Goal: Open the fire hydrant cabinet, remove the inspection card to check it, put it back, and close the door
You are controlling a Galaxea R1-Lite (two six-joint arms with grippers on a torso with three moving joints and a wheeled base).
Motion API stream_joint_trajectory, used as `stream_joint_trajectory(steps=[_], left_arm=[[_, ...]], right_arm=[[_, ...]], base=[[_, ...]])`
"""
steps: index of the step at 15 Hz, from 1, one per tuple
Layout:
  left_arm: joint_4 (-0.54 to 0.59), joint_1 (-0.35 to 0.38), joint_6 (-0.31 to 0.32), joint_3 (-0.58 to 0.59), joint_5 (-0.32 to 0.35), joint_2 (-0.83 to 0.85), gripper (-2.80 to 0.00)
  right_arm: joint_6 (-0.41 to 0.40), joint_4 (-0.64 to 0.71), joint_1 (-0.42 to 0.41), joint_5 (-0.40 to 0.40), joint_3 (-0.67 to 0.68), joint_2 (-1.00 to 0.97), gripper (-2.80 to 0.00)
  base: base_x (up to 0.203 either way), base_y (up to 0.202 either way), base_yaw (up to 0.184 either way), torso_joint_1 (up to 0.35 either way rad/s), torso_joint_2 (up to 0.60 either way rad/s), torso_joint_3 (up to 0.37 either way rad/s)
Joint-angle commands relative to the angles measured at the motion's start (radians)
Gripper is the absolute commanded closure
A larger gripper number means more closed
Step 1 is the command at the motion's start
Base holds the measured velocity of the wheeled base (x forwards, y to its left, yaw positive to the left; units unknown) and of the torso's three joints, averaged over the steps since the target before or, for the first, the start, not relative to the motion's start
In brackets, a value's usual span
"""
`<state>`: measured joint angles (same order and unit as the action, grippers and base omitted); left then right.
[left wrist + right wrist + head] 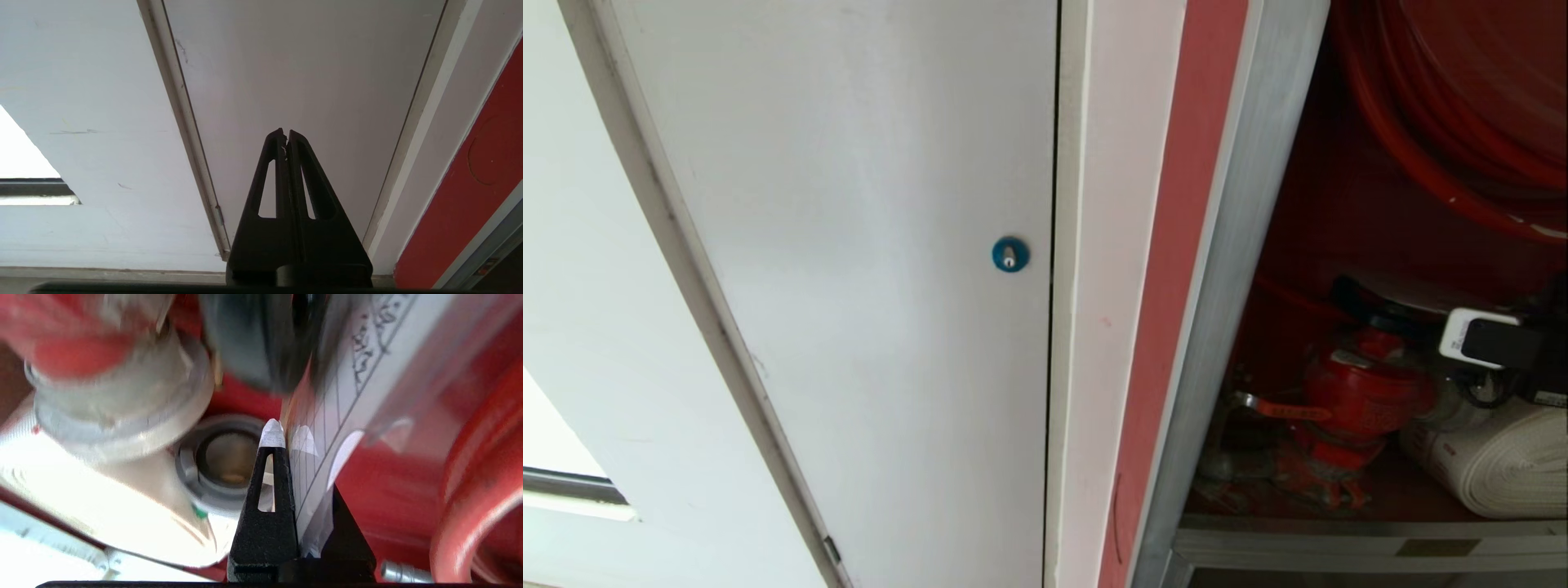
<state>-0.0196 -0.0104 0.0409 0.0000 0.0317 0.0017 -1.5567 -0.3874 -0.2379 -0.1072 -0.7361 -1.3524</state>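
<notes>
The fire hydrant cabinet (1241,245) stands open at the right, its silver frame around a red interior. Inside are the red valve (1356,400), the white rolled hose (1503,465) and the red hose reel (1462,106). My right arm's wrist (1499,343) reaches in beside the valve. In the right wrist view my right gripper (286,437) is shut on the inspection card (347,396), a white sheet with ruled rows and small print, held edge-on between the fingers. One fingertip is hidden behind the card. The hydrant cabinet's door is out of view. My left gripper (286,132) is shut and empty.
A plain white panel (866,245) with a blue round lock (1010,254) fills the left of the head view. A metal hose coupling (224,457) and a grey-rimmed fitting (122,408) sit close behind the right gripper. The cabinet's lower silver rail (1339,543) runs below the valve.
</notes>
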Motion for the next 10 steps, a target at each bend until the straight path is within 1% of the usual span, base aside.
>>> stream_joint_trajectory(steps=[1,7,10], left_arm=[[0.000,0.000,0.001,0.012,0.001,0.000,0.00],[0.000,0.000,0.001,0.012,0.000,0.000,0.00],[0.000,0.000,0.001,0.012,0.001,0.000,0.00]], right_arm=[[-0.010,0.001,-0.010,0.000,0.007,0.042,0.00],[-0.010,0.005,-0.020,0.014,0.043,0.160,0.00],[-0.007,0.005,-0.020,0.022,0.082,0.229,0.00]], base=[[0.000,0.000,0.000,0.000,0.00,0.000],[0.000,0.000,0.000,0.000,0.00,0.000],[0.000,0.000,0.000,0.000,0.00,0.000]])
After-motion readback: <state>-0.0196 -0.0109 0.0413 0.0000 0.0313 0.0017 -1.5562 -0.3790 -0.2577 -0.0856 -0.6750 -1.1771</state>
